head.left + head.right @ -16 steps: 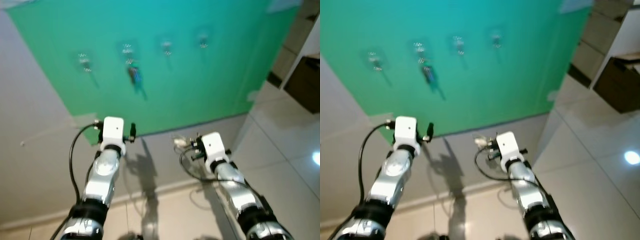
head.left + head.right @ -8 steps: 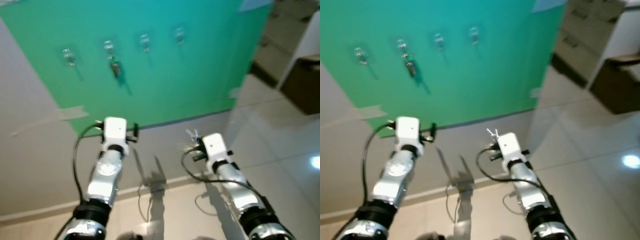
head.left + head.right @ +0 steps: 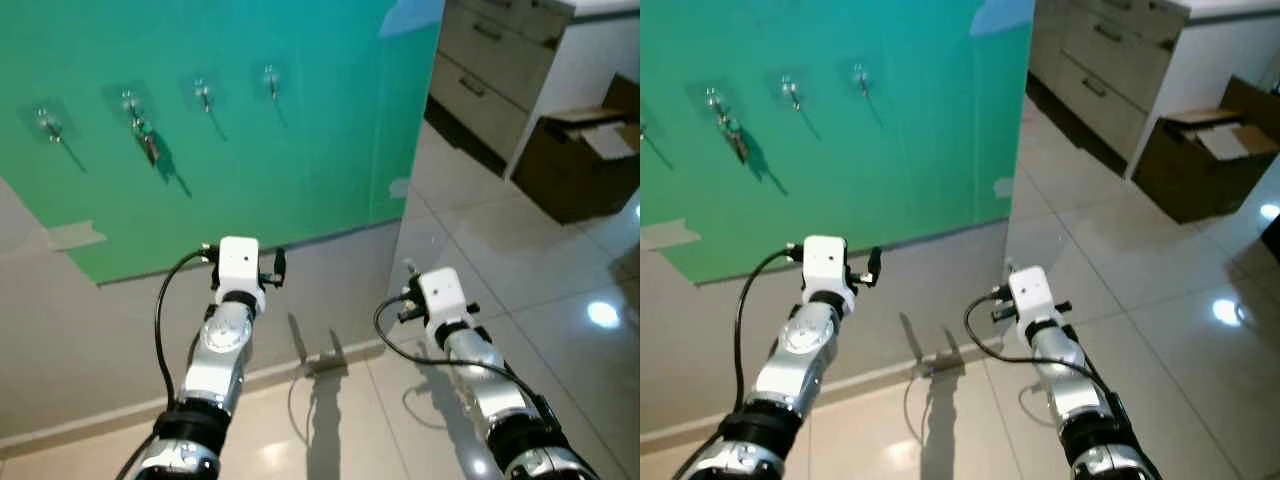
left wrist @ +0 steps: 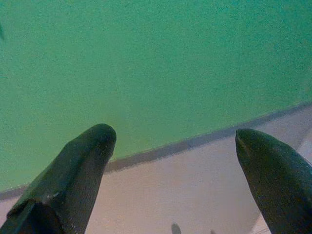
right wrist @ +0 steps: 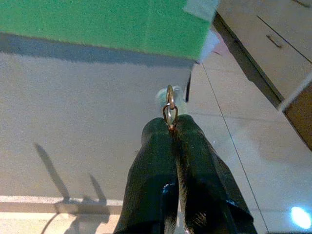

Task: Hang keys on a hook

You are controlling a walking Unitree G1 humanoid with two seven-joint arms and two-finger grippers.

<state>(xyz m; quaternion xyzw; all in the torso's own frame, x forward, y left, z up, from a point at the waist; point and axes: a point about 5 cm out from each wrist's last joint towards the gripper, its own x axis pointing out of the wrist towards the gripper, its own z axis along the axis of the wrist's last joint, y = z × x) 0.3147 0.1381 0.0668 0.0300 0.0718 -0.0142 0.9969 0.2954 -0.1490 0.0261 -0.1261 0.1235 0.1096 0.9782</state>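
1. Hanging on the wall at upper left is a green panel [image 3: 250, 120] with a row of four hooks [image 3: 203, 92]; the second hook from the left carries a small dark bunch [image 3: 148, 146] already; the other three hooks are bare; a strip of tape [image 3: 75, 236] sits at the panel's lower left corner.
2. Raised in front of the grey wall [image 3: 90, 340] below the panel, the left gripper [image 4: 175, 161] points at the panel's lower edge; its fingers [image 4: 73, 170] stand wide apart with nothing between them; a black cable [image 3: 160, 310] loops beside the silver left arm [image 3: 215, 360].
3. Lower and to the right, the right gripper [image 5: 171, 127] is held out toward the wall's corner, well apart from the hooks; its fingers [image 5: 151, 170] are pressed tight together on the keys [image 5: 169, 108], of which a small brass ring and link stick out just past the tips; the rest of the keys hangs outside the fingers, partly in view beyond the tips.
4. Below the arms lies a glossy tiled floor [image 3: 560, 270] with light glare; the arms' shadows fall on the wall and skirting between them.
5. Farther right stands a beige drawer unit [image 3: 490, 60] along the far wall; beside it, at the right edge, sits an open brown box [image 3: 580, 160] on the floor.
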